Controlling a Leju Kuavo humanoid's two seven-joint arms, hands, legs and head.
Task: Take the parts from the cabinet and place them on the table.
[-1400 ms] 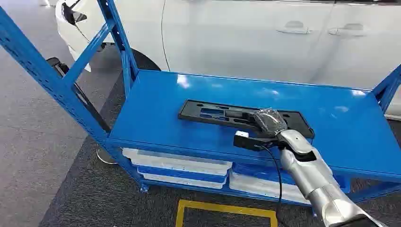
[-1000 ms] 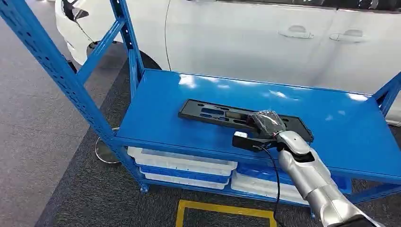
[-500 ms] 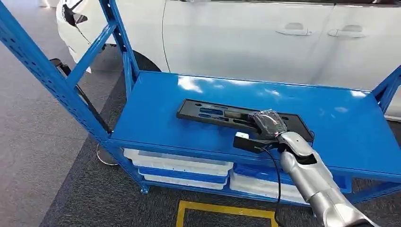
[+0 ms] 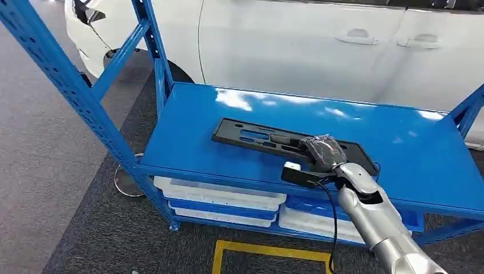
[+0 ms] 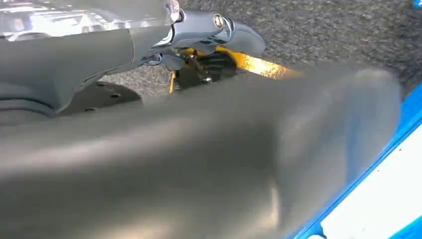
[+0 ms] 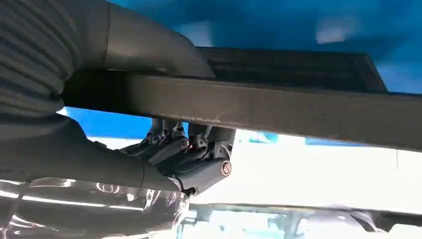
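A long black plastic part [image 4: 257, 138] lies flat on the blue cabinet shelf [image 4: 228, 103], close to its front edge. My right hand [image 4: 325, 151] sits over the part's right end. In the right wrist view the part's edge [image 6: 278, 107] runs between the grey thumb [image 6: 144, 47] on one face and the darker fingers [image 6: 194, 154] on the other, so the hand grips it. My left hand [image 5: 174, 164] is a blurred grey mass hanging over the carpet, with nothing in it.
A white car [image 4: 285, 40] stands right behind the cabinet. Blue slanted uprights [image 4: 63, 80] frame the shelf on the left, and another [image 4: 468, 105] on the right. White trays [image 4: 222, 197] fill the lower shelf. A yellow floor marking [image 4: 268, 251] lies in front.
The whole picture sways a little as the camera moves. My right hand stays on the right end of the black part, which still lies on the shelf.
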